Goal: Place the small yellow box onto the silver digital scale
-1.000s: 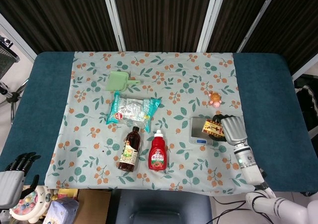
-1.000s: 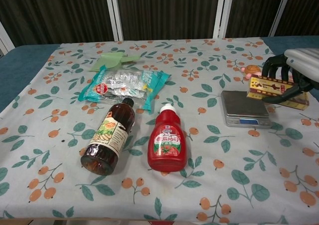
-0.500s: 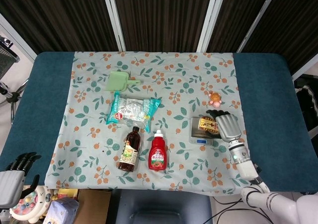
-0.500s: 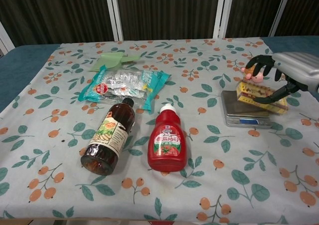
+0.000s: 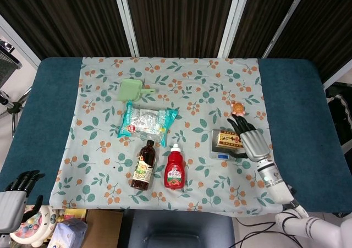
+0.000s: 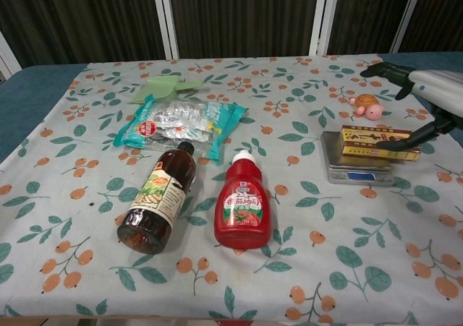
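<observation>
We see bare cloth right of the silver digital scale (image 6: 357,165); the right hand (image 6: 423,98) hangs there. The toy turtle (image 6: 367,106) crowds behind; the ketchup bottle (image 6: 243,210) stands left.

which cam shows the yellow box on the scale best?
Chest view: the yellow box lies flat on the scale, side-on and large. Head view shows it from above, small, beside the right robot hand.

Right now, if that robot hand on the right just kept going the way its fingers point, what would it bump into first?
Probably the small orange turtle toy: the right hand points its spread fingers up the table towards it, though depth is unclear.
</observation>
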{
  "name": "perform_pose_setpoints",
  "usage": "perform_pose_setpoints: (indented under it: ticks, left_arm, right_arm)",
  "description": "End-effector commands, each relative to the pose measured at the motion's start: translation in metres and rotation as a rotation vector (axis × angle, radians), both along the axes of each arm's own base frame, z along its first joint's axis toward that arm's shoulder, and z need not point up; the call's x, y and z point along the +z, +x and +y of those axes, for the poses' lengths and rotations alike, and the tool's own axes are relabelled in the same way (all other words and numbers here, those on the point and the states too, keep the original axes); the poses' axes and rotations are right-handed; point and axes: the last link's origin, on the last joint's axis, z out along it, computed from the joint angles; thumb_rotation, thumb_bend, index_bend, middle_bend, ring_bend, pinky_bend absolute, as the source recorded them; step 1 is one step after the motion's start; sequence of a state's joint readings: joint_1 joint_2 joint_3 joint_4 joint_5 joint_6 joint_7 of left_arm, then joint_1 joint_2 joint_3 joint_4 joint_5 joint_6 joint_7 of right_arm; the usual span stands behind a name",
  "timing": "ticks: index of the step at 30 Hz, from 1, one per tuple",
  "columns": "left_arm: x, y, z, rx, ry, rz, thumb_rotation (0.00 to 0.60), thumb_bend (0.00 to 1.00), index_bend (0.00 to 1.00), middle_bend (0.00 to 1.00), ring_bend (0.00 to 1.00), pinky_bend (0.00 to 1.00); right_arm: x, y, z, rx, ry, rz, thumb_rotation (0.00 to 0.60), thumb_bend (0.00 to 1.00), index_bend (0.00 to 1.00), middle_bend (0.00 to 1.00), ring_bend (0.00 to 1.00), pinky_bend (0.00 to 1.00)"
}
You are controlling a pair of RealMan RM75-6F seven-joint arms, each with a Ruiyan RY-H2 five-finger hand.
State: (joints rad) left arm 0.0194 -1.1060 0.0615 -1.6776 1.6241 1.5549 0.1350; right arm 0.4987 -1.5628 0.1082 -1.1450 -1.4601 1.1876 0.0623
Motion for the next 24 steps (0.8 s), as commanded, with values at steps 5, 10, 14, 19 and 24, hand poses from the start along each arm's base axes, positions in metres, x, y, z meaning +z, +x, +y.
perform_pose_setpoints:
  ticks: [5,10,14,19,24]
  left_arm:
    - [0.002,0.001,0.000,-0.003,0.021,-0.003,0.600,0.44,0.25,0.17,0.16,0.37]
    - [0.002,0.003,0.003,-0.010,0.025,-0.004,0.600,0.44,0.25,0.17,0.16,0.37]
    - [0.001,0.003,0.002,-0.014,0.022,0.006,0.600,0.44,0.25,0.17,0.16,0.37]
    - [0.003,0.004,0.002,-0.017,0.039,0.005,0.600,0.44,0.25,0.17,0.16,0.37]
    - [0.003,0.004,0.004,-0.015,0.039,0.007,0.600,0.44,0.25,0.17,0.16,0.37]
  right_arm:
    - [0.058,-0.012,0.077,0.008,-0.097,0.058,0.600,0.33,0.04,0.10,0.01,0.34]
    - [0.089,-0.034,0.122,-0.097,-0.141,0.094,0.600,0.33,0.04,0.09,0.01,0.34]
    - [0.104,-0.053,0.141,-0.234,-0.163,0.098,0.600,0.33,0.04,0.09,0.01,0.29]
    - [0.104,-0.054,0.142,-0.263,-0.168,0.121,0.600,0.33,0.04,0.09,0.02,0.25]
    - [0.102,-0.053,0.145,-0.240,-0.168,0.128,0.600,0.33,0.03,0.09,0.01,0.25]
